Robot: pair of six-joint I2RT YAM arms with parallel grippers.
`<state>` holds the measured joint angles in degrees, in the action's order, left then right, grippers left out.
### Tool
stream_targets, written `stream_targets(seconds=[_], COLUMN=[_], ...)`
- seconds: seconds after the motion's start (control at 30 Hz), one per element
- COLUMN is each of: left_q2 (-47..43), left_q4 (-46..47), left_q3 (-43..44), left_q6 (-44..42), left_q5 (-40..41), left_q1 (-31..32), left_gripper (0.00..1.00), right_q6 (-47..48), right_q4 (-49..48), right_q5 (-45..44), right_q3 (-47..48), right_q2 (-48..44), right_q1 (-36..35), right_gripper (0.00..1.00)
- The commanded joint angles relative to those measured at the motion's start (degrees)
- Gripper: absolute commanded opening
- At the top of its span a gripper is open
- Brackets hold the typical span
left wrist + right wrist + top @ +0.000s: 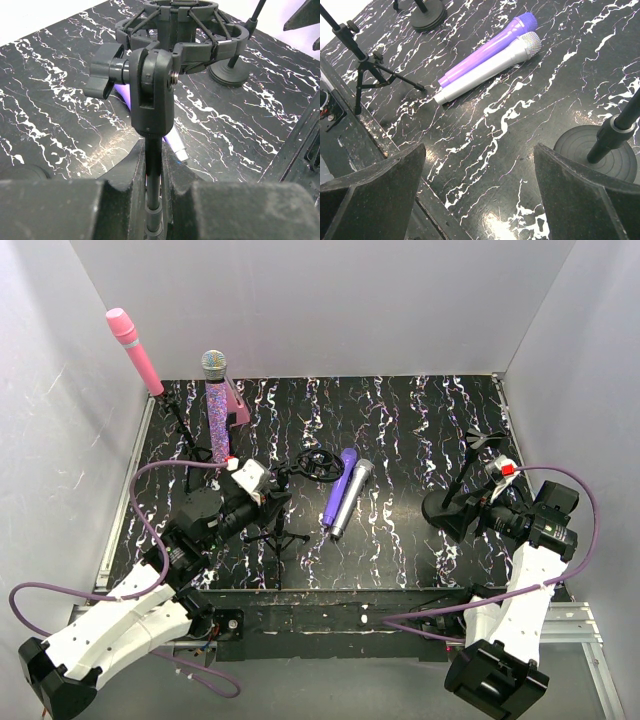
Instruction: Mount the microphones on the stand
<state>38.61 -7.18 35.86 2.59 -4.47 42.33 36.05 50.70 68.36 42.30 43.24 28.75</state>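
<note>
Two microphones [179,152] lie in plain view beside the stand pole [153,157].

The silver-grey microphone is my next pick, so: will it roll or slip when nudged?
Probably rolls: the silver-grey microphone is a round stick lying flat, though the plain purple microphone alongside may block one side. Its smooth body could slip in the grip; likely stiff.

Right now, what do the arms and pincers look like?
Both have white shells with black joints and bases: left arm, right arm. A purple cable loops along each. Left pincer and right pincer are both black and blocky.
</note>
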Motion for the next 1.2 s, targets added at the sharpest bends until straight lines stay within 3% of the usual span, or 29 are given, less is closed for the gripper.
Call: stream_targets(seconds=[0.0, 0.93, 1.17], left_q2=[0.2, 1.9, 6.9], left_q4=[2.9, 6.8, 13.7], left_q3=[-1.1, -3.8, -2.9], left_q6=[0.0, 1.5, 0.4], left_q5=[0.8, 0.3, -0.3], left_q1=[-0.1, -0.1, -0.1], left_gripper=[0.00, 0.00, 0.00], right_q6=[0.8, 0.9, 1.1], right_q4=[-1.4, -1.2, -1.0], right_q5=[1.8, 1.8, 2.0], right_q3=[0.1, 0.2, 0.2], right_q2=[0.2, 1.1, 0.7], right_q1=[-0.1, -0.1, -0.1], right_gripper=[0.96, 0.96, 0.96])
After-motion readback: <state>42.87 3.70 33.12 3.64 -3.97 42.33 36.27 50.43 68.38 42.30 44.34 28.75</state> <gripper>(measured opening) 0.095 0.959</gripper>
